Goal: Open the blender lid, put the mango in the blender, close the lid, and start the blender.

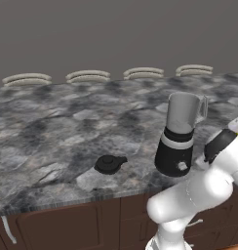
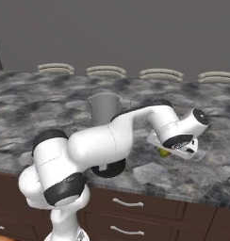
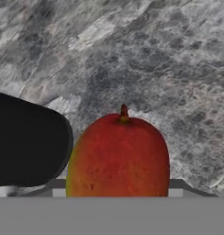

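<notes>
Grasping the mango (image 3: 118, 156) is the step in hand, judged from how things lie: the blender lid (image 1: 109, 163) is already off and rests flat on the counter (image 1: 52, 122), well to the left of the blender (image 1: 178, 141), whose jar stands open at the top. The gripper (image 2: 169, 151) is seen low over the counter in the right base view, just right of the blender, with a sliver of yellow-green fruit showing beneath it. In the hand view the mango is centred between the two finger tips, red-orange with its stem pointing away, and the blender's black base is seen close at its left.

To do this step well, the fruit should be kept centred so that both pads bear on its widest part; a rounded skin is likely to slip if pinched off-centre. The lift should be made straight up before any sideways swing, since the blender's base stands just beside the fruit and could be knocked.

The fingers (image 3: 177, 184) are drawn in against the mango's sides, one showing at each flank, so the fruit appears to be clasped. Whether it has left the counter cannot be told.
</notes>
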